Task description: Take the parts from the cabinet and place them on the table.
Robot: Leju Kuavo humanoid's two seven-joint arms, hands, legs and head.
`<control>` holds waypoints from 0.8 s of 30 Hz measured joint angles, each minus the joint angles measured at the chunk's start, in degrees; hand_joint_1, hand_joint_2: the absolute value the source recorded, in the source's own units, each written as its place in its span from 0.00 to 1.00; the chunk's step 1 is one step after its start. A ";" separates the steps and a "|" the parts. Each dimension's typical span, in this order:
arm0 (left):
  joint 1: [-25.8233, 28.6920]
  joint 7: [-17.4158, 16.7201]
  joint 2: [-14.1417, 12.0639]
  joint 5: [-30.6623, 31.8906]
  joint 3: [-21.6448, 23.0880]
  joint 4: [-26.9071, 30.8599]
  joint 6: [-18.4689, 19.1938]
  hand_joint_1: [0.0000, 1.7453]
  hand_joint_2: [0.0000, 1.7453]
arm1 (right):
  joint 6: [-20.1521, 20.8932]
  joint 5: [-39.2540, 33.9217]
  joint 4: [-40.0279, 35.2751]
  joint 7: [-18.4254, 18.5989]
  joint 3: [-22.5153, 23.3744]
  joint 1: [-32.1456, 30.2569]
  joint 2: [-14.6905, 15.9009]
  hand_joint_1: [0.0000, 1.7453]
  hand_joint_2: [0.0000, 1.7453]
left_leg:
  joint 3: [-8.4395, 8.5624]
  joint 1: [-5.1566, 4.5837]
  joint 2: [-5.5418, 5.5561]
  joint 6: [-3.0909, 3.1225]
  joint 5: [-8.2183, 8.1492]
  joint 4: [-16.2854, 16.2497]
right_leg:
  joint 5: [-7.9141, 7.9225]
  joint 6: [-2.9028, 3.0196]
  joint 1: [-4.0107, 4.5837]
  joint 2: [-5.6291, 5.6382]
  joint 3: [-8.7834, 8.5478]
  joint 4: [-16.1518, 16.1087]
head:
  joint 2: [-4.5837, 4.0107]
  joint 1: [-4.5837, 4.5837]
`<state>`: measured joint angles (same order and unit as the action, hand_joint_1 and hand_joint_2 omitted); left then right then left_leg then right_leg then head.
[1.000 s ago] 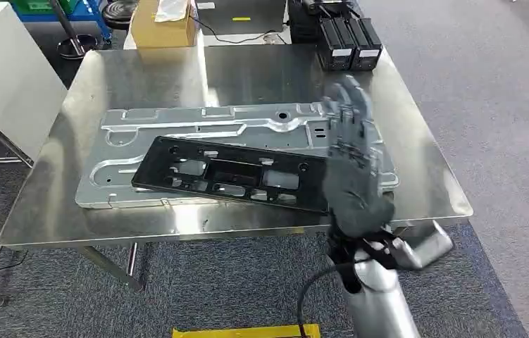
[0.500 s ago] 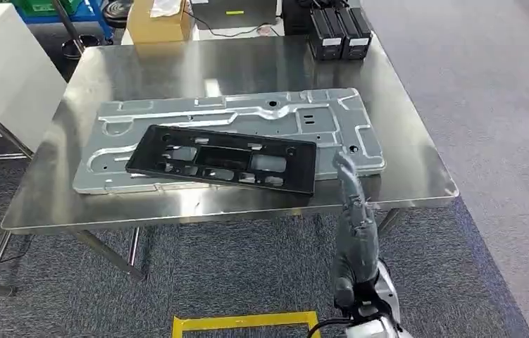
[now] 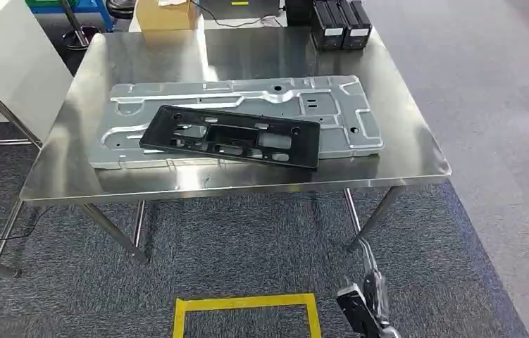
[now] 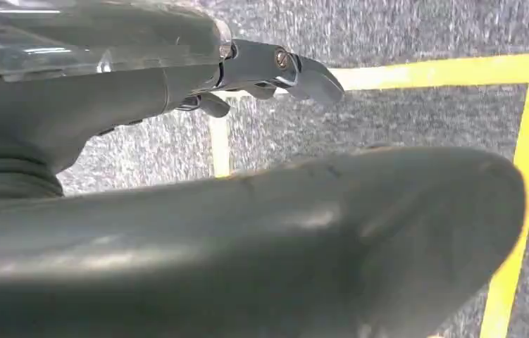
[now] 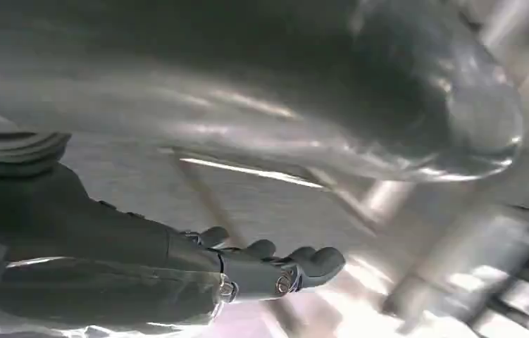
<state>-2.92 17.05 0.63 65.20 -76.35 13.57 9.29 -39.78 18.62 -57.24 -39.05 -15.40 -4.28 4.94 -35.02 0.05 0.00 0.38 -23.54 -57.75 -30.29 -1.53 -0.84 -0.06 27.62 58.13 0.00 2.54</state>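
Observation:
A black plastic frame [image 3: 229, 137] lies flat on a large grey stamped metal plate [image 3: 346, 116]. Both rest on the steel table [image 3: 416, 151]. My right hand [image 3: 368, 304] hangs low in front of the table, below its front edge and well away from both parts. In the right wrist view the right hand [image 5: 261, 271] has its fingers stretched out and nothing in them. The left hand [image 4: 247, 239] hangs over the carpet with its fingers [image 4: 296, 70] straight, thumb apart, and it is empty.
Black boxes [image 3: 339, 24] and a cardboard box [image 3: 164, 13] stand at the table's far edge. A white cabinet [image 3: 8, 63] is at the left. Yellow tape [image 3: 247, 304] marks a square on the carpet in front of the table. Table legs [image 3: 377, 215] slant under the front edge.
My right hand has left the black frame's right end and dropped below the table's front edge. The view has shifted, so the table sits farther off.

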 joint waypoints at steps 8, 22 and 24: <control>0.41 0.31 -0.24 0.88 0.68 0.00 0.55 0.00 0.00 | 1.25 4.64 22.00 0.04 9.21 1.85 -2.17 0.00 0.00 | -3.32 0.45 0.05 -2.33 -10.18 -11.71 | 3.02 3.17 0.35 -0.23 3.44 -0.86 | 0.00 0.02; -0.51 -1.90 -1.27 4.72 3.35 -0.13 2.86 0.00 0.00 | 47.52 6.36 44.76 46.05 8.10 4.42 -4.79 0.00 0.00 | 9.42 -0.20 -0.58 1.87 -3.88 4.90 | 2.30 0.53 0.37 -0.09 10.41 3.50 | 0.00 0.11; -0.36 -2.69 -1.07 4.83 3.61 -0.24 2.88 0.00 0.00 | 47.71 5.93 45.41 48.54 8.71 4.56 -4.68 0.00 0.00 | 7.52 -0.23 -0.73 1.80 -2.57 4.68 | -3.94 -0.20 -0.02 -0.10 11.86 11.56 | 0.00 0.11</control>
<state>-3.28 14.36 -0.44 70.03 -72.74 13.33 12.17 7.93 24.55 -11.82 9.49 -6.69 0.28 0.26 -27.50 -0.17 -0.73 2.18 -26.12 -53.07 -34.23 -1.73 -0.86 -0.16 39.48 69.70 0.00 2.64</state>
